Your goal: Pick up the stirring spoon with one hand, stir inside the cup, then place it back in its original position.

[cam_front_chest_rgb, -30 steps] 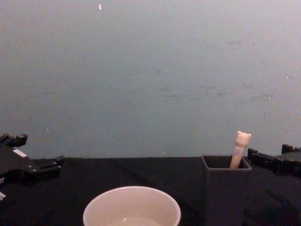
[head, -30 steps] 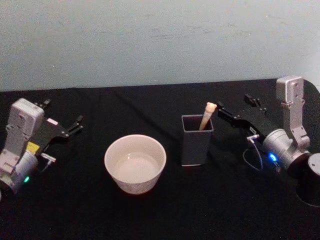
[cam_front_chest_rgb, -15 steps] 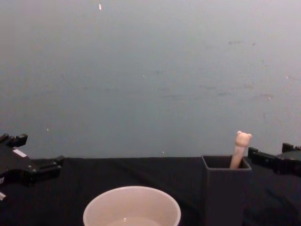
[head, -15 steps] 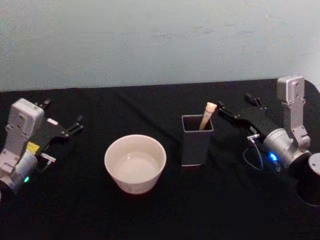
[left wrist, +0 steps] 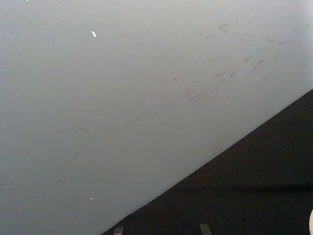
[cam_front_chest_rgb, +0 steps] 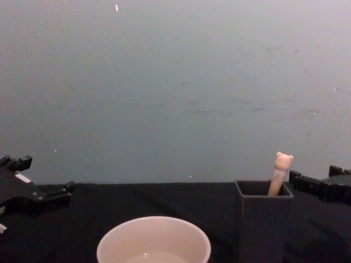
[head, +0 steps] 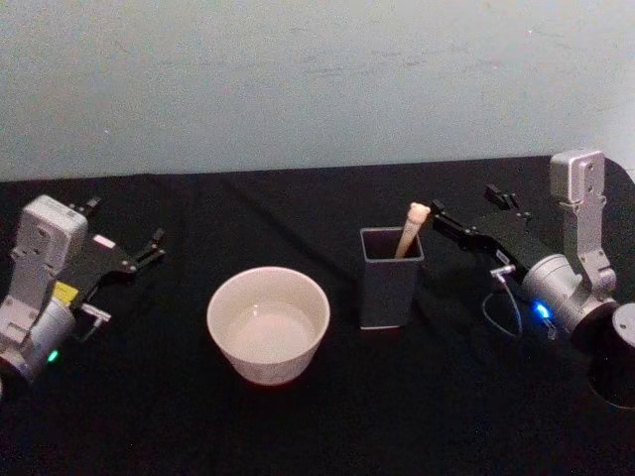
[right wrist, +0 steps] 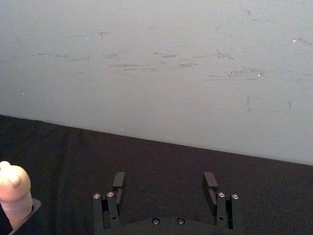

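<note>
A slim stirring spoon (head: pixel 410 228) with a pale beige handle and tiny bear-head top stands tilted in a tall dark grey square holder (head: pixel 389 278), its lower part hidden inside. Just to the holder's left, standing apart from it, sits a wide, round cream-white cup (head: pixel 268 323), upright, its inside pale.

right tool (right wrist: pixel 164 182): two dark fingers (right wrist: pixel 118 182) pointing away from the wrist, set well apart, nothing between them; screws at their bases
stirring spoon (right wrist: pixel 14 195): pale beige rounded handle top at the frame edge, off to one side of the tool, not touching it
holder (right wrist: pixel 30 211): dark rim corner just under the handle, mostly cut off
bench (right wrist: pixel 161 156): black cloth, bare ahead of the fingers
wall (right wrist: pixel 156 63): grey-green, scuffed with faint scratches, meets the bench beyond the tool
</note>
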